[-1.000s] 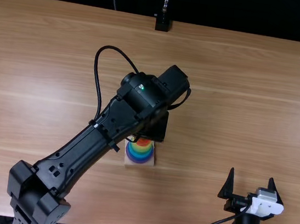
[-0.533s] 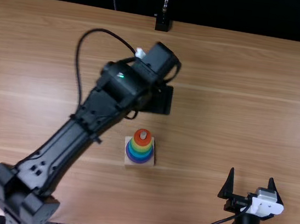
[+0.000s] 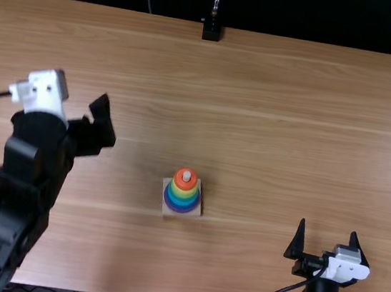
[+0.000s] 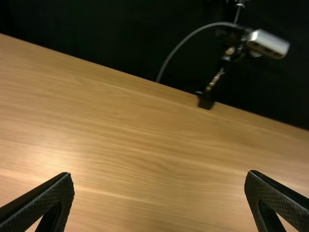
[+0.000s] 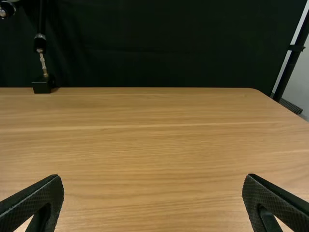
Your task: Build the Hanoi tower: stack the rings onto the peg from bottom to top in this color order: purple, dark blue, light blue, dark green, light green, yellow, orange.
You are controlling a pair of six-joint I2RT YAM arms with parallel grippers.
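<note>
While the left gripper [image 3: 101, 123] hung over the left part of the table, its two fingers [image 4: 48, 195] stood wide apart in its wrist view, and bare tabletop was seen between them. A white fitting [image 3: 43, 90] was mounted behind that gripper. The right gripper [image 3: 328, 228] was positioned near the table's near edge, right of the middle, and its fingers [image 5: 41, 195] were likewise spread well apart with nothing between them.

The ring tower [image 3: 182, 202] stood between the two grippers, apart from both, slightly left of the right gripper's side of the table. It was upright on a pale square base [image 3: 165, 212]. The rings narrowed upward from a purple ring [image 3: 181, 210] at the bottom, through blue and green bands, to a yellow ring [image 3: 184, 191] and an orange ring [image 3: 191, 184] on top. The tip of the peg [image 3: 186, 176] protruded through the orange ring. The two greens could not be told apart.

The light brown wooden table [image 3: 291, 130] extended around the tower. A black stand foot [image 3: 212, 31] was at its far edge, before a dark curtain [image 5: 145, 48].
</note>
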